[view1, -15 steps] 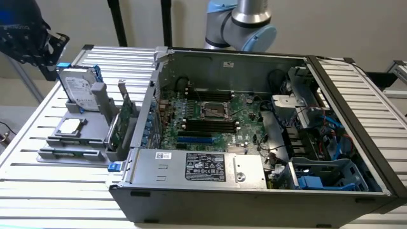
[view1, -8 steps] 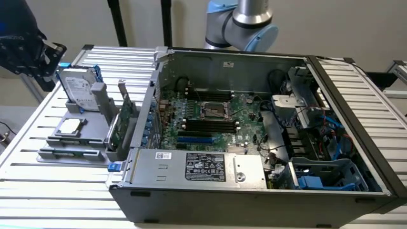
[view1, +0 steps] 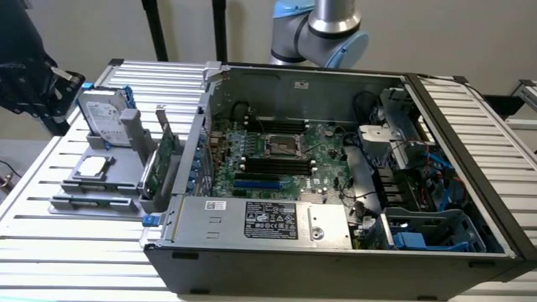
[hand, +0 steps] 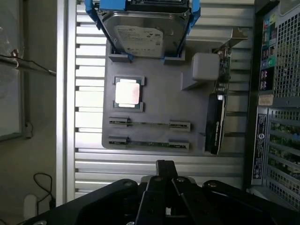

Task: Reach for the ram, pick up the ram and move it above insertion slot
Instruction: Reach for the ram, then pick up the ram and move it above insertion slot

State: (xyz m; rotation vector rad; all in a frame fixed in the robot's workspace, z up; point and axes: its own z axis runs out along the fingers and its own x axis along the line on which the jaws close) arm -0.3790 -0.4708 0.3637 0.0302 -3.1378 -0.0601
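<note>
Slatted table [hand: 140, 161] separates closed gripper [hand: 165, 165] from, seemingly, ram [hand: 149, 142].

Thin ram [hand: 149, 124] stands edgewise in grey holder [hand: 164, 103]

The arm [view1: 323, 28] is showing a silver tube and a pale blue joint at the top of the exterior view. In the wrist view the black hand [hand: 165, 168] is hanging in the air, its fingers [hand: 165, 178] pressing together, empty.
</note>
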